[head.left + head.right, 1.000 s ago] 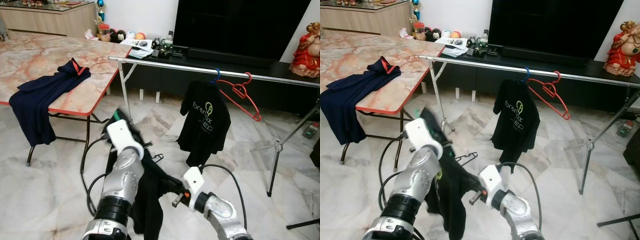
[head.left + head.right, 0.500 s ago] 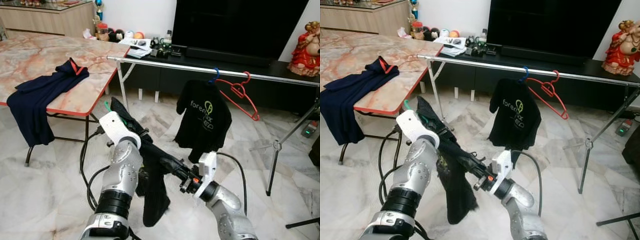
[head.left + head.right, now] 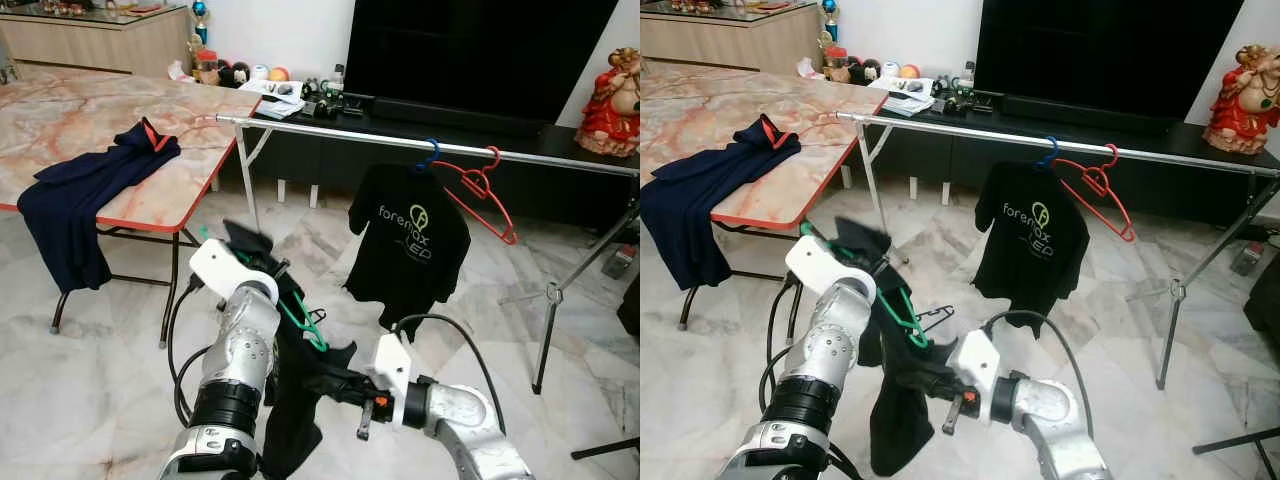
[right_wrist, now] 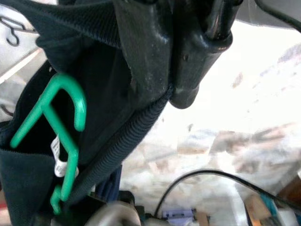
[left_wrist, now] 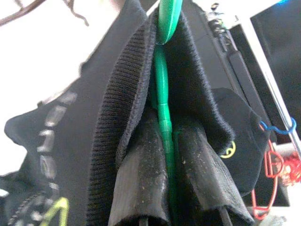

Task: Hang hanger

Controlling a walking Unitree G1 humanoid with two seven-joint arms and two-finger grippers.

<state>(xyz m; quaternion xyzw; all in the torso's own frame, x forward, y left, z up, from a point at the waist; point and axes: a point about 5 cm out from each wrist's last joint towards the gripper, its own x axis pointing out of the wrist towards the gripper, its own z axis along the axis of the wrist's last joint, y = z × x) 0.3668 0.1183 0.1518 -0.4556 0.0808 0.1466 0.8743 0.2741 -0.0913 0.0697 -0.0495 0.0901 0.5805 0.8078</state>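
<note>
Marble floor (image 3: 90,390); marble-topped table (image 3: 90,130); dark television (image 3: 480,50) on a low cabinet (image 3: 330,150).

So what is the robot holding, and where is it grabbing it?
The left gripper is shut on the green hanger, inside the black shirt's collar. The right gripper pinches that collar's ribbed edge.

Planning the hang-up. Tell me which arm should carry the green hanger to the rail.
Left. Its gripper already clamps the green hanger inside the black shirt; the right gripper only pinches fabric lower down.
</note>
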